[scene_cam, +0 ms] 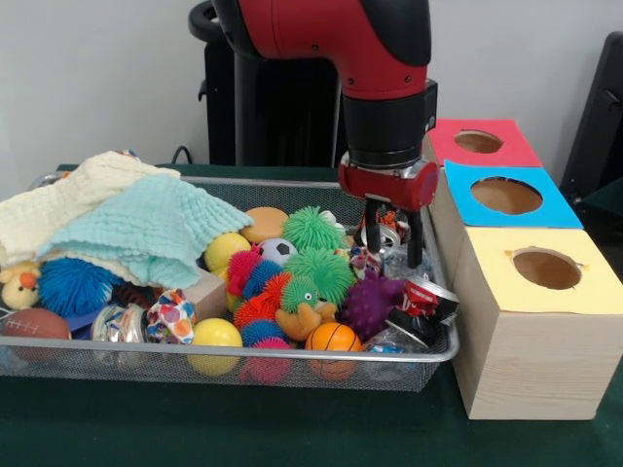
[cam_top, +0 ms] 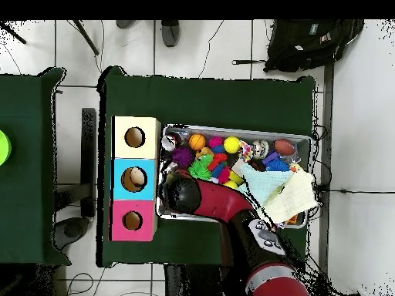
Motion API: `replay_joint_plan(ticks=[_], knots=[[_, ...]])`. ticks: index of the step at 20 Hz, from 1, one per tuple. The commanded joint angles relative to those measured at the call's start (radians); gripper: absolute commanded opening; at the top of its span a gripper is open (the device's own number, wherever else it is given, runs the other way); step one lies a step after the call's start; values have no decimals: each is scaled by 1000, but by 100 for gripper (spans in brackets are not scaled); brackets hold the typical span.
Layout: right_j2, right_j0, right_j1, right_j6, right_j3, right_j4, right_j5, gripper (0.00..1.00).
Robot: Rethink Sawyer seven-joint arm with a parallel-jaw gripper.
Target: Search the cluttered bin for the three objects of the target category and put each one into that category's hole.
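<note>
The gripper hangs over the far right corner of the wire mesh bin, its two black fingers spread with crinkled wrappers and small clutter showing between them; nothing is pinched that I can make out. Which category is the target is not evident. Candidates lie close by: a crushed red can just near-right of the gripper, a purple spiky ball to its left, an orange mini basketball at the near rim.

The three holes sit right of the bin: the yellow-topped box nearest, blue behind it, red farthest.

The risk I see is crowding. Closing here could catch a wrapper or neighbour along with the intended item, or a finger could snag the bin's right wall. The towels at left likely hide more objects.
</note>
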Motion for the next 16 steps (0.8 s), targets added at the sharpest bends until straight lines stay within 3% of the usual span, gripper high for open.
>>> replay_joint_plan(ticks=[1, 9, 16], knots=[[77, 2, 97, 94, 7, -34, -68, 100], [123, -44, 167, 79, 0, -59, -144, 100], [135, -47, 164, 78, 1, -55, -140, 100]])
